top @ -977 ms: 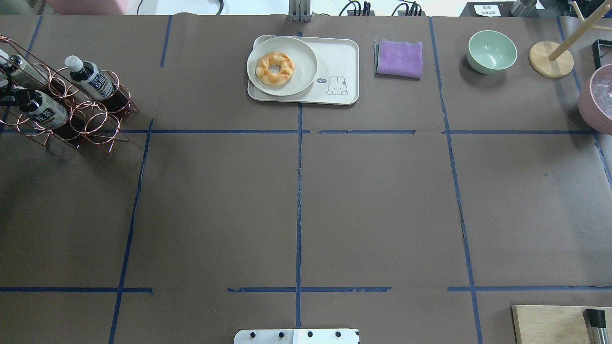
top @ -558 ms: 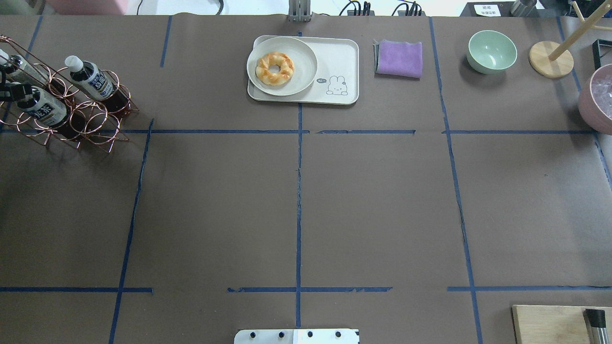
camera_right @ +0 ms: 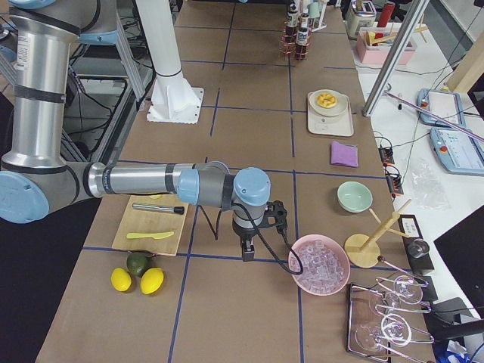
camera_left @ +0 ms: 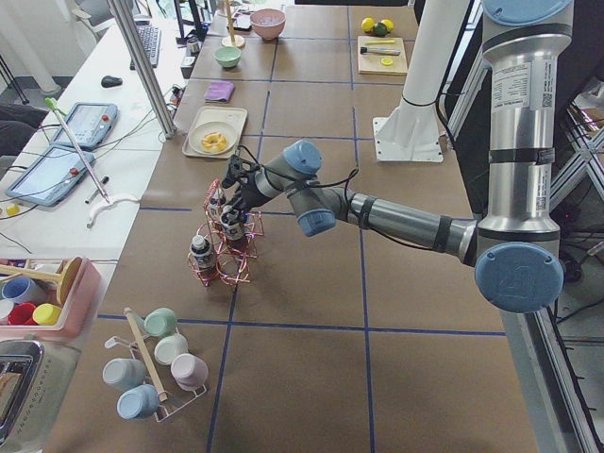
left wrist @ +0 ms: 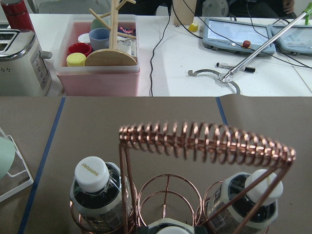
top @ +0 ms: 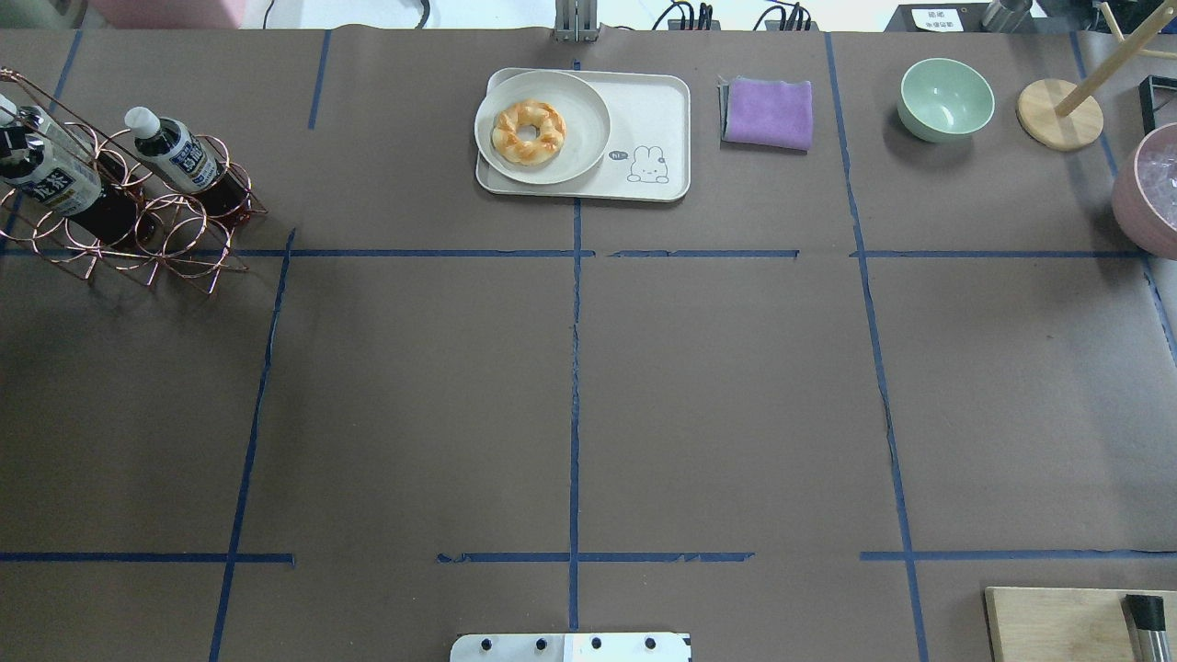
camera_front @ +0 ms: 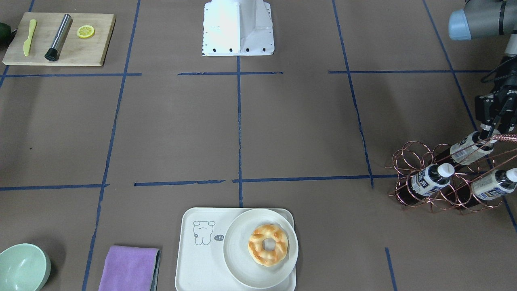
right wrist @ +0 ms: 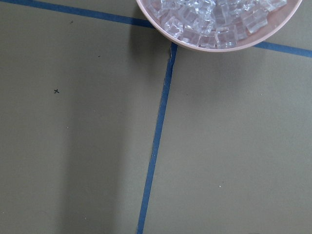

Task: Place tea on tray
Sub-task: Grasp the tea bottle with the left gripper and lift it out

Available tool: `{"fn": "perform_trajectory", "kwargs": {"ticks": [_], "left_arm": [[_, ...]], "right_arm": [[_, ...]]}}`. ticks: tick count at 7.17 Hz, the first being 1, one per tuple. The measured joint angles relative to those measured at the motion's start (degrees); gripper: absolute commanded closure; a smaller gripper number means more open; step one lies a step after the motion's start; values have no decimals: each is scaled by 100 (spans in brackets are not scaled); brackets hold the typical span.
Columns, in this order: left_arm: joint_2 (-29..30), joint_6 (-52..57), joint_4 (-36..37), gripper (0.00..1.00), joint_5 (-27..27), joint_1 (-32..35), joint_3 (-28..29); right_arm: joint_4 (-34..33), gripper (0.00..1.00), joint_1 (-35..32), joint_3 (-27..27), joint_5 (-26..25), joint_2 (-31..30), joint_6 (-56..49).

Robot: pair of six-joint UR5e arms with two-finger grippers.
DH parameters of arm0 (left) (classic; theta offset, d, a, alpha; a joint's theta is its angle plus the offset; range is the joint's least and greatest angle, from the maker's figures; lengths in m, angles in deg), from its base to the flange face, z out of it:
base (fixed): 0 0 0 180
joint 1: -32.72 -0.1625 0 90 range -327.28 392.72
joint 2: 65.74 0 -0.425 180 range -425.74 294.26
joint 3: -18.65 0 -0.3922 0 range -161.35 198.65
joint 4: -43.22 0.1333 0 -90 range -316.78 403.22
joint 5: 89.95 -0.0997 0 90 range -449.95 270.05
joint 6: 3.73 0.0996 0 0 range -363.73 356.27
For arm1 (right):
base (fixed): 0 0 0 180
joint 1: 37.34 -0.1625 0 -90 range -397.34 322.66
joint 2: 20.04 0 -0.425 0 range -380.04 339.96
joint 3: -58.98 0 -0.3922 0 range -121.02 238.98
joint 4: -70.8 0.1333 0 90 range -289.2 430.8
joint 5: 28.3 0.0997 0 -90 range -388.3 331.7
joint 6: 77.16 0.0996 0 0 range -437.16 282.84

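Three tea bottles stand upright in a copper wire rack (camera_front: pixel 408 161) at the table's left end. My left gripper (camera_front: pixel 487 132) is shut on the white cap of the bottle nearest the robot, the tea (camera_front: pixel 468 148), which also shows in the overhead view (top: pixel 57 187). Its cap sits between the pads at the bottom edge of the left wrist view (left wrist: pixel 170 230). The other two bottles (camera_front: pixel 431 178) (camera_front: pixel 493 185) rest in their rings. The cream tray (top: pixel 648 106) lies at the far middle, a round plate (top: pixel 575 152) with a doughnut on its left half. My right gripper (camera_right: pixel 243 253) hangs by the ice bowl; I cannot tell its state.
A purple cloth (top: pixel 768 112), a green bowl (top: pixel 945 98) and a wooden stand (top: pixel 1059 112) sit right of the tray. A pink bowl of ice (top: pixel 1149 188) is at the right edge. A cutting board (camera_front: pixel 60 38) with a knife and a lemon slice lies near the robot's right.
The held tea bottle has slid up and to the left in the overhead view, drawn cap-first up through its rack ring by my left gripper. Nothing else has moved.
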Motion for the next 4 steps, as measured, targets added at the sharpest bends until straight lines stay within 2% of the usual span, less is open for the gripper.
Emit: {"fn": "perform_trajectory", "kwargs": {"ticks": [4], "left_arm": [[-51, 5, 63, 95, 1218, 1032, -298]], "right_arm": [[2, 0, 0, -1, 0, 0, -2]]}}
